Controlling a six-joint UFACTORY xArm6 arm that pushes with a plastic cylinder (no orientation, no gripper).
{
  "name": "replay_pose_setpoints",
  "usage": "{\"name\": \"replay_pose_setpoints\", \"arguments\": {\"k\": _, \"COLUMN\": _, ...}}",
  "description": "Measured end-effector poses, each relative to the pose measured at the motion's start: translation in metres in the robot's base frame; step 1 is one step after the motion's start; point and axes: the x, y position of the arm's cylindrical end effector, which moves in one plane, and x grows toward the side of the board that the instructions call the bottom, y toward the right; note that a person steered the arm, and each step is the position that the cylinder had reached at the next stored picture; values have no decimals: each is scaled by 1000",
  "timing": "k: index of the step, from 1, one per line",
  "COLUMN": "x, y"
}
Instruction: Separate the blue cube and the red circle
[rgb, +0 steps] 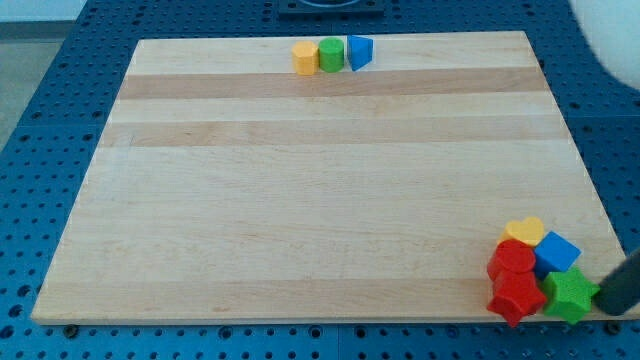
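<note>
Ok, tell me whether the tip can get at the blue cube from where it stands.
Probably not directly. My tip sits at the view's right of the green star, which lies between it and the blue cube. Approaching from the view's right, higher up, looks free.

Yellow block (304, 57), green block (331, 54), blue wedge (360, 51) touching in row, board (300, 200) top edge.

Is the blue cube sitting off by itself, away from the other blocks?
No, the blue cube is packed into the bottom-right cluster, touching the red circle and the yellow heart.
</note>
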Motion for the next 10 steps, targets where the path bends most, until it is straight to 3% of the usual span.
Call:
{"name": "replay_pose_setpoints", "arguments": {"k": 3, "x": -1, "y": -30}}
{"name": "replay_pose_setpoints", "arguments": {"k": 10, "x": -9, "y": -34}}
